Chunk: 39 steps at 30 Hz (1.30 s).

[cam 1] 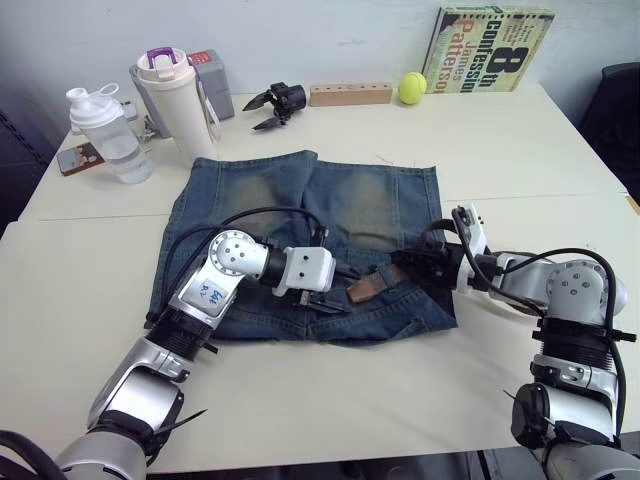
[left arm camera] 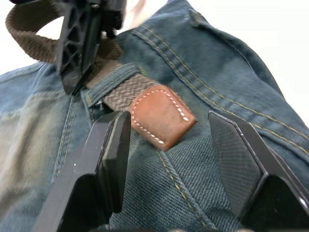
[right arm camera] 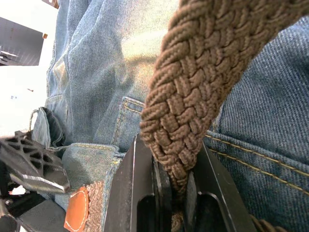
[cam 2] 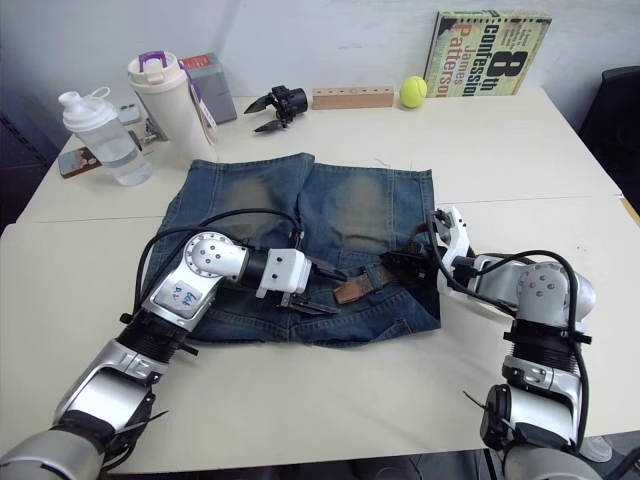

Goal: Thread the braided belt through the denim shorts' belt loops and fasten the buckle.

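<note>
Between the 2 spread fingers of the left gripper (left arm camera: pixel 190 169) lies the tan tip of the braided belt (left arm camera: pixel 159 116), poking out of a belt loop (left arm camera: pixel 113 82) on the denim shorts (cam 1: pixel 300 210). That belt looks limp and light; I judge the stiffer leather tip the best hold. The right gripper (right arm camera: pixel 176 186) pinches the weave, a grip clearest in the right wrist view. The head views show the table (cam 1: pixel 80 250).

The right gripper (right arm camera: pixel 170 193) pinches the braided belt (right arm camera: pixel 203 82) between its closed jaws, the woven strap arching up over the denim shorts (right arm camera: pixel 96 67). Beside it, the belt's tan tip (right arm camera: pixel 77 210) lies near the left gripper (right arm camera: pixel 29 166).
</note>
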Tool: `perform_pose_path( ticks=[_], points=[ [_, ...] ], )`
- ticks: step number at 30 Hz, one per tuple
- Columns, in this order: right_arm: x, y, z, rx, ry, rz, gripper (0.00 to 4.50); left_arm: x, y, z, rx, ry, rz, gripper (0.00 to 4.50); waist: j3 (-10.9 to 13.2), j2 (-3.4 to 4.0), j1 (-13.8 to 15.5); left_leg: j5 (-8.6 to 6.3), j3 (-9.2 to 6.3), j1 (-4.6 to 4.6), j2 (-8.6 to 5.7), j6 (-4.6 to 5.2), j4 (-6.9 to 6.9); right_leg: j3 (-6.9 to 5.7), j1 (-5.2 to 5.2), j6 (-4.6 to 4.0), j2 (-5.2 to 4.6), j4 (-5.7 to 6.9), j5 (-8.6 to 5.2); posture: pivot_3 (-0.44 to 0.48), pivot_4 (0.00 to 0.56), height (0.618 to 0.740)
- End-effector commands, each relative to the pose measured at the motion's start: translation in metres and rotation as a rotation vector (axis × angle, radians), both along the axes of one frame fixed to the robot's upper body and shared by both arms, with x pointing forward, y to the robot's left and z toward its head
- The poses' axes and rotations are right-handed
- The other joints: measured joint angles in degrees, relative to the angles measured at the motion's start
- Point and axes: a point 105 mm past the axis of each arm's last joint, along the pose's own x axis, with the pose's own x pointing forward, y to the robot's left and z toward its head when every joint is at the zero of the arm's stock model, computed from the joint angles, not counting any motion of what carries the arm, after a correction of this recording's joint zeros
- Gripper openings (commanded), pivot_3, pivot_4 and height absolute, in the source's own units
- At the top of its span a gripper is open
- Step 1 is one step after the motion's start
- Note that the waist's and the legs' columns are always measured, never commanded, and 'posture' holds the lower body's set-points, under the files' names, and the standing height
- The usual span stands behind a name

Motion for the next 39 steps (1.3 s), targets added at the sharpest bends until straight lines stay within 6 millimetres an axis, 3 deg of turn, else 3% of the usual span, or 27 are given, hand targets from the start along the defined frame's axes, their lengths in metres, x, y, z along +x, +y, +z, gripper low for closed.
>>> perform_pose_path(
  ticks=[1, 8, 13, 16, 20, 21, 27, 33, 35, 37, 38, 39],
  points=[
    [-0.003, 0.004, 0.004, 0.032, -0.008, 0.011, 0.00, 0.015, -0.012, -0.001, -0.034, -0.106, 0.070, 2.84, -0.02, 0.02, 0.18, 0.00, 0.00, 0.00, 0.00, 0.00, 0.00, 0.00, 0.01, 0.00, -0.01, 0.01, 0.00, 0.000, 0.150, 0.657],
    [-0.009, 0.008, 0.012, 0.061, -0.025, 0.016, 0.00, 0.028, -0.035, 0.020, -0.106, -0.446, 0.112, 2.84, -0.02, 0.02, 0.31, 0.01, 0.04, -0.05, -0.07, 0.03, 0.04, 0.10, 0.03, 0.24, -0.06, -0.04, 0.13, 0.000, 0.150, 0.657],
    [-0.011, 0.010, 0.010, 0.068, -0.020, 0.007, 0.00, 0.018, -0.035, 0.018, -0.073, -0.504, 0.044, 2.84, -0.02, 0.02, 0.26, 0.02, 0.07, -0.03, -0.06, 0.02, 0.02, 0.11, 0.00, 0.24, -0.04, -0.02, 0.13, 0.000, 0.150, 0.657],
    [-0.011, 0.011, 0.010, 0.071, -0.020, 0.003, 0.00, 0.010, -0.033, 0.019, -0.071, -0.500, 0.016, 2.03, -0.02, 0.02, 0.25, 0.02, 0.08, -0.04, -0.06, 0.01, 0.02, 0.12, 0.00, 0.24, -0.05, -0.02, 0.13, 0.000, 0.150, 0.657],
    [-0.011, 0.010, 0.010, 0.075, -0.015, -0.006, 0.00, -0.003, -0.028, 0.013, -0.017, -0.488, -0.021, 0.24, -0.02, 0.02, 0.16, 0.04, 0.12, -0.02, -0.05, -0.01, -0.02, 0.15, -0.02, 0.24, -0.05, -0.02, 0.12, 0.000, 0.150, 0.657],
    [-0.011, 0.009, 0.009, 0.077, -0.014, -0.009, 0.00, -0.006, -0.026, 0.011, -0.003, -0.485, -0.028, 0.05, -0.02, 0.02, 0.10, 0.04, 0.12, -0.02, -0.05, -0.02, -0.03, 0.15, -0.02, 0.24, -0.04, -0.02, 0.12, 0.000, 0.150, 0.657],
    [-0.012, 0.011, 0.007, 0.069, -0.002, -0.006, 0.00, 0.001, -0.022, 0.008, 0.036, -0.491, 0.048, 0.05, -0.02, 0.02, 0.06, 0.05, 0.13, -0.01, -0.04, -0.03, -0.02, 0.17, -0.03, 0.23, -0.02, -0.02, 0.12, 0.000, 0.150, 0.657],
    [-0.014, 0.005, 0.016, 0.051, -0.070, -0.057, 0.00, 0.006, -0.030, 0.015, 0.051, -0.526, 0.045, 0.05, -0.02, 0.02, 0.17, 0.05, 0.14, -0.03, -0.06, -0.02, -0.02, 0.19, -0.03, 0.23, -0.02, -0.02, 0.12, 0.000, 0.150, 0.657],
    [-0.014, 0.001, 0.021, 0.069, -0.104, -0.099, 1.04, 0.005, -0.031, 0.015, 0.053, -0.525, 0.044, 0.00, -0.02, 0.02, 0.20, 0.05, 0.14, -0.03, -0.06, -0.02, -0.02, 0.20, -0.03, 0.24, -0.03, -0.02, 0.12, 0.000, 0.150, 0.657],
    [-0.020, -0.008, 0.027, 0.116, -0.132, -0.131, 1.76, 0.004, -0.028, 0.015, 0.049, -0.506, 0.052, 0.00, -0.02, 0.02, 0.22, 0.05, 0.14, -0.03, -0.06, -0.03, -0.03, 0.20, -0.03, 0.24, -0.03, -0.02, 0.12, 0.000, 0.150, 0.657],
    [-0.023, -0.011, 0.028, 0.129, -0.137, -0.141, 2.43, 0.004, -0.027, 0.014, 0.049, -0.500, 0.056, 0.00, -0.02, 0.02, 0.23, 0.05, 0.14, -0.03, -0.05, -0.03, -0.03, 0.19, -0.03, 0.24, -0.03, -0.02, 0.12, 0.000, 0.150, 0.657],
    [-0.026, -0.014, 0.030, 0.141, -0.153, -0.147, 2.73, 0.004, -0.026, 0.014, 0.054, -0.503, 0.056, 0.00, -0.02, 0.02, 0.23, 0.05, 0.14, -0.04, -0.05, -0.03, -0.03, 0.19, -0.03, 0.24, -0.03, -0.02, 0.12, 0.000, 0.150, 0.657]
  ],
)
